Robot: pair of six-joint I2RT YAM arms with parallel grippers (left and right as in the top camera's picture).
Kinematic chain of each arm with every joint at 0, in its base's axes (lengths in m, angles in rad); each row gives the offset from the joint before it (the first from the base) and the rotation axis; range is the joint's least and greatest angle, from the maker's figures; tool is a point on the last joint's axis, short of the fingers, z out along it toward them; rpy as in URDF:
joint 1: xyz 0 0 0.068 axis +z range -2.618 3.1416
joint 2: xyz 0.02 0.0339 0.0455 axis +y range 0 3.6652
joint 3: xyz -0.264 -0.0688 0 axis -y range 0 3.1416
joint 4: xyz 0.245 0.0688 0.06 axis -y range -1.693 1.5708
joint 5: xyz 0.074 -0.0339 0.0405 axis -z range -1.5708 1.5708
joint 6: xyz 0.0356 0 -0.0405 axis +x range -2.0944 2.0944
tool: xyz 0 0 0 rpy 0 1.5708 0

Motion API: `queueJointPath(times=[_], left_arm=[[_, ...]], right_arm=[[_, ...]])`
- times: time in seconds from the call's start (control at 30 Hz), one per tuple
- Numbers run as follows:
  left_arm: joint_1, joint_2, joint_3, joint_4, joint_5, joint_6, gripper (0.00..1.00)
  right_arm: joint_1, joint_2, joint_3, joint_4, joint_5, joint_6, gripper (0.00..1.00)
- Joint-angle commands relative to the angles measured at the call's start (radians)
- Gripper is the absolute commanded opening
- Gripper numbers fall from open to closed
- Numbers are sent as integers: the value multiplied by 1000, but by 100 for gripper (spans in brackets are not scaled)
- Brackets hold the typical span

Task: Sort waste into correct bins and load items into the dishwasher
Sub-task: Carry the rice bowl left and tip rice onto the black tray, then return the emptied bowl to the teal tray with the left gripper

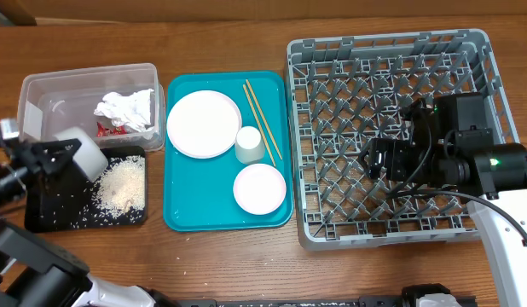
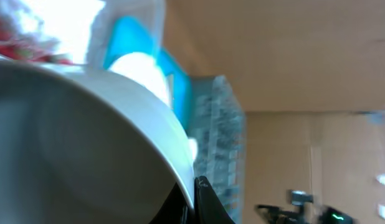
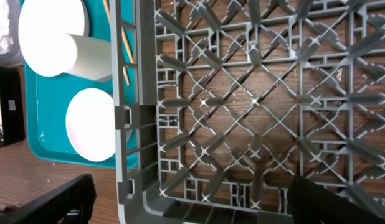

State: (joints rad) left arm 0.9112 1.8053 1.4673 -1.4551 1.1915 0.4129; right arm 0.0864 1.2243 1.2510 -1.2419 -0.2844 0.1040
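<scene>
Closest in, the left gripper (image 1: 63, 153) is clamped on the rim of the white bowl (image 1: 83, 152), tipped over the black tray (image 1: 50, 213). There's a pile of rice (image 1: 120, 186) under it with grains scattered around, so I'd say this is the dump-the-rice step and it's about done. The wrist view is too blurry to tell if any is stuck inside.

Just behind, the clear tub (image 1: 29, 102) has the napkin (image 1: 127, 108) and wrapper (image 1: 108, 130) in it.

Next over, the teal tray (image 1: 187, 213) holds the plate (image 1: 203, 124), cup (image 1: 250, 145), white bowl (image 1: 259, 188) and chopsticks (image 1: 262, 121).

Farthest right, the right gripper (image 1: 379, 160) hangs wide apart and empty over the dish rack (image 1: 383, 41).

Next the bowl probably goes to the teal tray, clearing the items there and dodging that arm.
</scene>
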Motion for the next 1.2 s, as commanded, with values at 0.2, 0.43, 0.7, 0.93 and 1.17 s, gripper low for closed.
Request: queueJointPath(times=[0.2,0.43,0.7,0.93,1.17], left_arm=[[-354,-94,159,111,-510,-462,4],[-767,-138,169,123,-879,-592,4],[-1127,-109,25,190,-1146,-757,4],[-1260,-92,-178,323,-1151,-814,4],[-1279,-92,-233,365,-1151,-814,26]], right_arm=[[-2,1,24,14,-9,0,100],[-2,1,24,17,-9,0,100],[-2,1,24,18,-9,0,100],[-2,1,24,21,-9,0,100],[-2,1,24,32,-25,0,100]])
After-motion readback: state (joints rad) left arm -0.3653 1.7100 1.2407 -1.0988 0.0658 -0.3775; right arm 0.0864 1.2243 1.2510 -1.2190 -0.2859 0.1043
